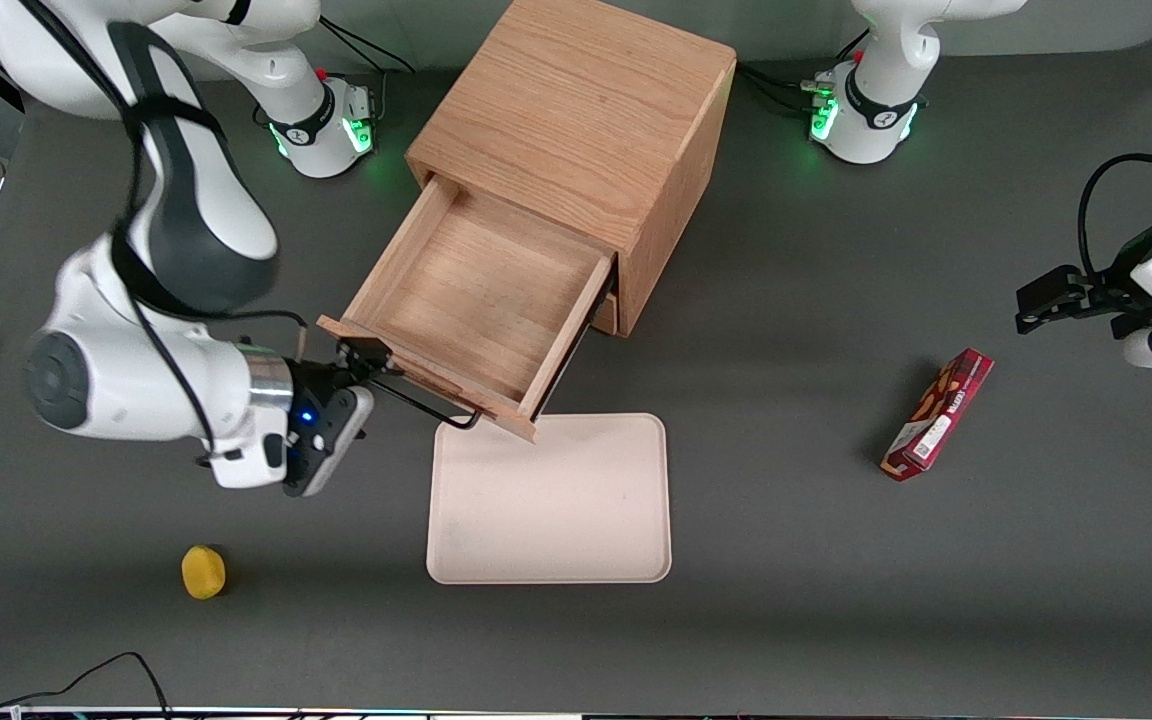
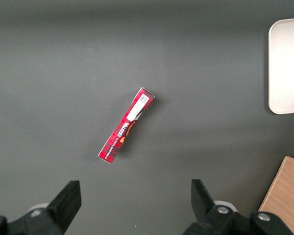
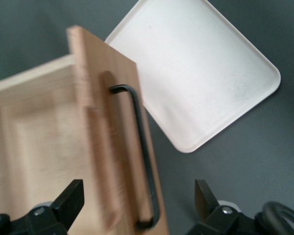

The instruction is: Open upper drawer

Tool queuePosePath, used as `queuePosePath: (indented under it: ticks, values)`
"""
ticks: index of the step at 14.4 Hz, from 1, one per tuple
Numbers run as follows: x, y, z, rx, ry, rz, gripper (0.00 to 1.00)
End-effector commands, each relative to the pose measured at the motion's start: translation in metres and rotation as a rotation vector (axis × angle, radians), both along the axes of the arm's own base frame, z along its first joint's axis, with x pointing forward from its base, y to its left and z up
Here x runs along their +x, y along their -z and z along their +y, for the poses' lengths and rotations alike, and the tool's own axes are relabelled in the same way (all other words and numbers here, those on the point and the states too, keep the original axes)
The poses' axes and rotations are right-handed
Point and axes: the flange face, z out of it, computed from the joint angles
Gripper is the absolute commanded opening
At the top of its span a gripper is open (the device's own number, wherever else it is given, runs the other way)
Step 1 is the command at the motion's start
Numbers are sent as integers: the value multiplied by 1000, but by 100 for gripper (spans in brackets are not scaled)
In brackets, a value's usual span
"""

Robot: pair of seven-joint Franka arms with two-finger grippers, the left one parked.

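Now, the biggest thing first: one boxy oak cabinet (image 1: pixel 586 130) stands toward the edge of the desk farthest from the front camera, roughly midway along it. Its upper drawer (image 1: pixel 471 300) is pulled well out toward the front camera, and the shallow wooden tray shows bare boards with nothing in it. Of the lower drawer (image 1: pixel 604 312) only a sliver shows beneath, still in the cabinet.

One cream tray (image 1: pixel 550 500) lies flat on the desk, nearer the front camera than the cabinet. It holds nothing. The drawer's front corner overhangs the tray's nearest corner; I cannot tell whether they touch.

My gripper (image 1: pixel 364 362) sits at the end of the drawer's thin black wire handle (image 1: pixel 428 402) that lies toward my end of the desk. In my wrist view my two fingers (image 3: pixel 71 201) stand spread wide, one either side of the drawer front and handle (image 3: pixel 142 156), gripping nothing.

One red snack box (image 1: pixel 938 414) lies toward the parked arm's end, well apart from the tray, with open desk all round it.

One small yellow object (image 1: pixel 203 572) rests near the front edge toward my end, well apart from the tray.

Between tray and red box the grey desk (image 1: pixel 786 560) is open.
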Motion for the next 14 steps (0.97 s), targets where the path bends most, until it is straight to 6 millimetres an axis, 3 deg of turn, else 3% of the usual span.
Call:
queuePosePath:
  ticks: [1, 4, 6, 8, 10, 12, 14]
  values:
    - [-37, -93, -1, -54, 154, -35, 100]
    - [-87, -171, -12, -153, 429, -21, 100]
    - [-112, -198, -32, -216, 503, 1, 100]
    - [-119, -213, -95, -298, 643, 14, 100]
    - [-133, -215, -120, -347, 780, 36, 100]
    - [-157, -196, -136, -389, 855, 85, 100]
    - [-190, -171, -149, -382, 895, 21, 100]
